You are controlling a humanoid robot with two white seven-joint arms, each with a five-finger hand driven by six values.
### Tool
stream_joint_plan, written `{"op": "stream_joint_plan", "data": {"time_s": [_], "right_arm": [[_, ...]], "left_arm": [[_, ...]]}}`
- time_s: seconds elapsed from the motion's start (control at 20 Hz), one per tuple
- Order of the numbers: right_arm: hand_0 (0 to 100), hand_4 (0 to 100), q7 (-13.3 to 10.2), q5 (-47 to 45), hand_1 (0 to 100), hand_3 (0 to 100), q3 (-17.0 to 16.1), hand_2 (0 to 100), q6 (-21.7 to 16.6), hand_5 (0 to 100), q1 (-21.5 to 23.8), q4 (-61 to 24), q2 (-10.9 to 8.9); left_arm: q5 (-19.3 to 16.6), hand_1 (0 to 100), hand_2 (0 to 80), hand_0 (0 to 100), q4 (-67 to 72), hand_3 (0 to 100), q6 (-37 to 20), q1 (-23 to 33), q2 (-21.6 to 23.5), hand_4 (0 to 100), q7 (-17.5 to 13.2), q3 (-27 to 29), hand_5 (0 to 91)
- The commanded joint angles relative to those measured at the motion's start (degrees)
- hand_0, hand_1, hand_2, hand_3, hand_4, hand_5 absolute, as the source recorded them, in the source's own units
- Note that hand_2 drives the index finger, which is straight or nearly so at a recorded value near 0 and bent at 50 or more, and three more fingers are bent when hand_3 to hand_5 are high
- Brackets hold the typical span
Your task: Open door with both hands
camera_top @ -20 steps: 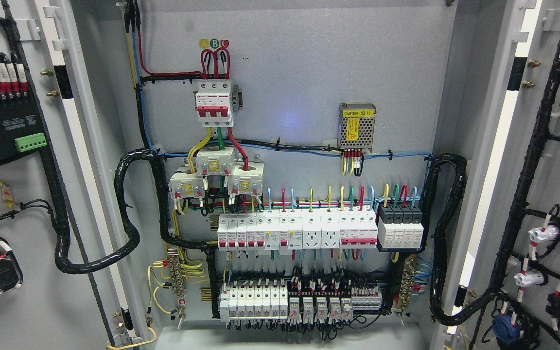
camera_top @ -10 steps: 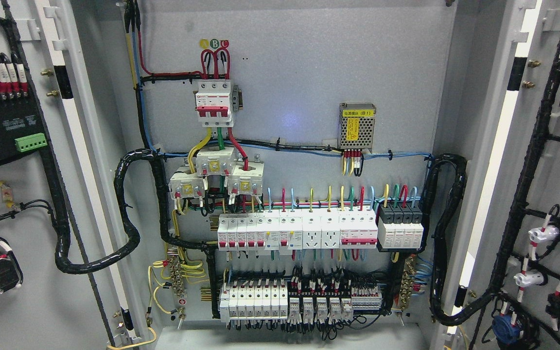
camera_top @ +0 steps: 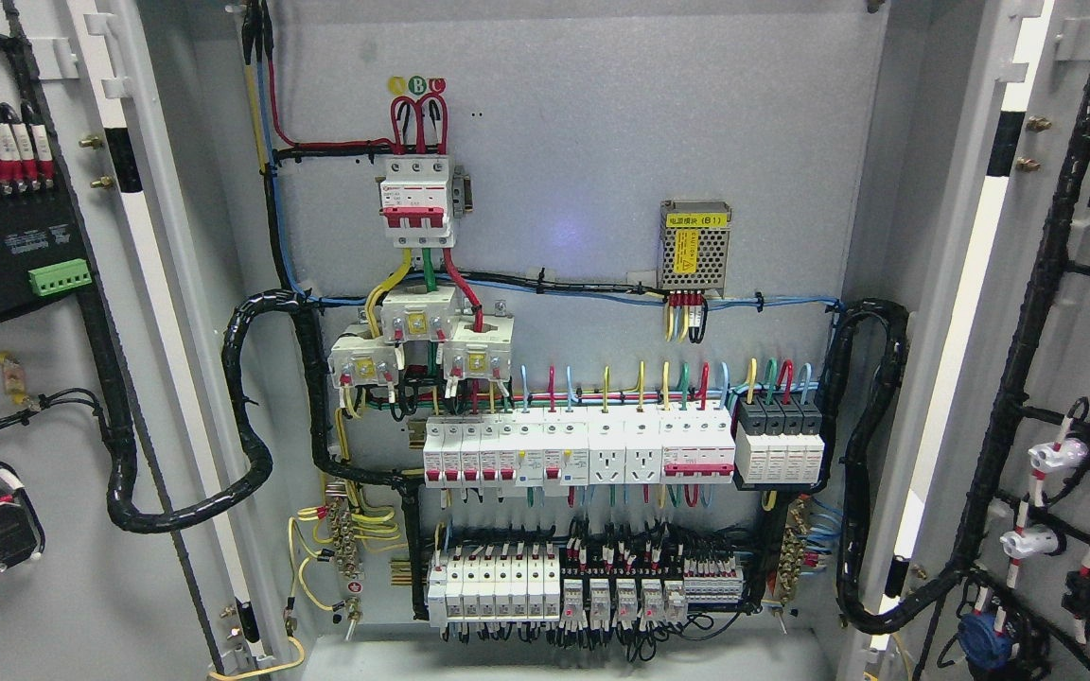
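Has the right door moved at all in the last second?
No. The right door's inner edge sits at the same spot against the cabinet's power supply and frame as before; both doors stand open.

two open doors (camera_top: 25,378), one cabinet (camera_top: 602,142)

Grey back panel (camera_top: 602,123) of an electrical cabinet, evenly lit, with a faint bluish glare (camera_top: 559,232) near the middle. Upper left: red-and-white main breaker (camera_top: 417,200) under three red wire loops. To its right: perforated power supply (camera_top: 694,244) with yellow label. Below: row of white breakers (camera_top: 578,452); lower still, a second row (camera_top: 493,586) beside black terminal blocks (camera_top: 659,567). Black cable loom (camera_top: 235,378) at the left side. Grey cabinet floor (camera_top: 554,660) along the bottom edge.
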Motion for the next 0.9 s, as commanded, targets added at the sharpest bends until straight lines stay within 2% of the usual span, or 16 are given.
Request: {"op": "stream_joint_plan", "data": {"time_s": [0.0,0.3,0.65,0.75,0.85], "right_arm": [[19,0,-1.24,6.59,0,0,-0.96,0,2.21,0,0.57,8.03,3.39],[19,0,-1.15,7.21,0,0,-0.97,0,2.3,0,1.89,8.91,5.76],[19,0,-2.21,8.18,0,0,-1.49,0,2.21,0,2.33,8.74,6.64],[19,0,-2.29,8.0,0,0,-2.54,0,2.21,0,2.33,8.65,6.64],[19,0,-2.12,8.09,0,0,-5.0,0,2.21,0,2.33,8.56,6.64]], "left_arm": [[-1.19,0,0.0,0,14.82,0,0.33,-4.0,-4.9,0,0.78,-0.09,0.0],[-1.1,0,0.0,0,15.18,0,0.42,-5.05,-4.81,0,3.59,0.0,0.0],[-1.19,0,0.0,0,15.09,0,0.51,-5.06,-4.9,0,3.42,0.0,0.0],[-1.1,0,0.0,0,14.91,0,0.51,-5.06,-4.9,0,2.98,0.0,0.0],[-1.1,0,0.0,0,14.39,0,0.25,-4.88,-4.72,0,2.89,0.0,0.0]]}}
